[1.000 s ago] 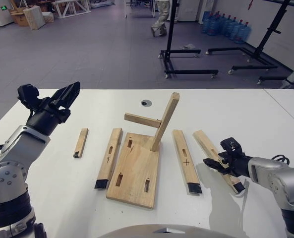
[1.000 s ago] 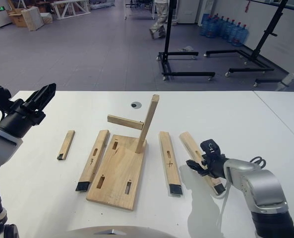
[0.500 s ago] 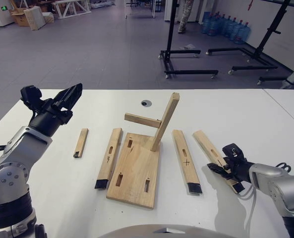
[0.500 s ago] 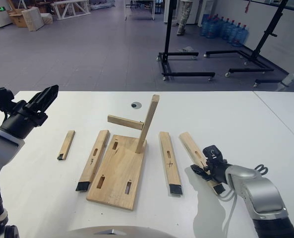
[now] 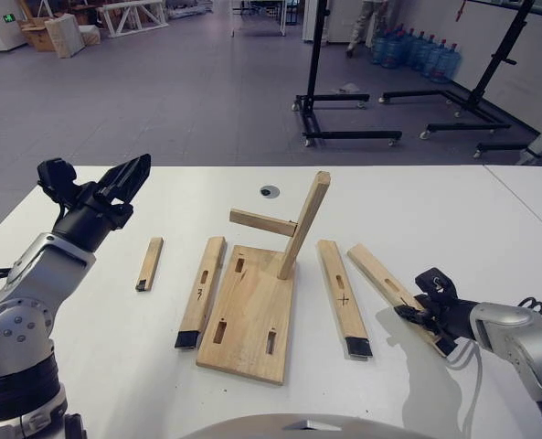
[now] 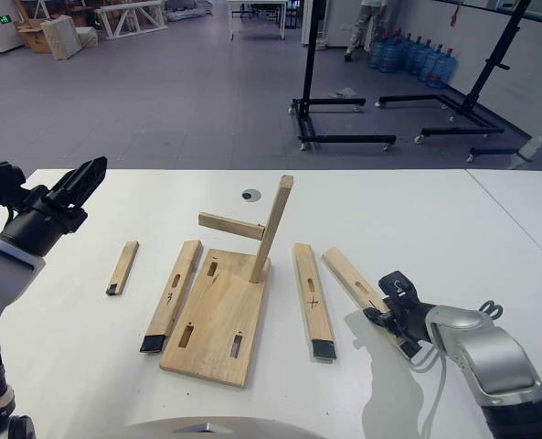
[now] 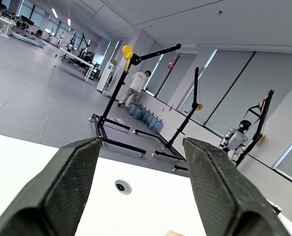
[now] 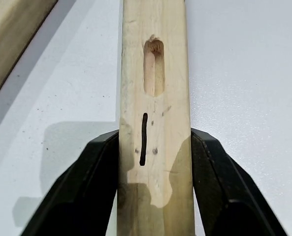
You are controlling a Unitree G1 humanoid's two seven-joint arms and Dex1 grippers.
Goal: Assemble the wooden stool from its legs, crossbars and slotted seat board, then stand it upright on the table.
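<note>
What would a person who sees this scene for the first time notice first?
At the centre, a tilted leg stands in the seat board, a crossbar jutting from it. At the right, the right gripper has its jaws shut on the rightmost leg. The left gripper hangs open at the left.

Silver-grey arm shells point(image 5: 22, 311), black joints point(image 5: 80, 223); black textured gripper fingers point(image 7: 69, 189).

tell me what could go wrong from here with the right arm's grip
1. The right jaws clamp the rightmost leg near its middle, so once lifted, either free end may sag or twist.
2. Swinging it could knock the tilted leg and crossbar standing in the seat board.
</note>
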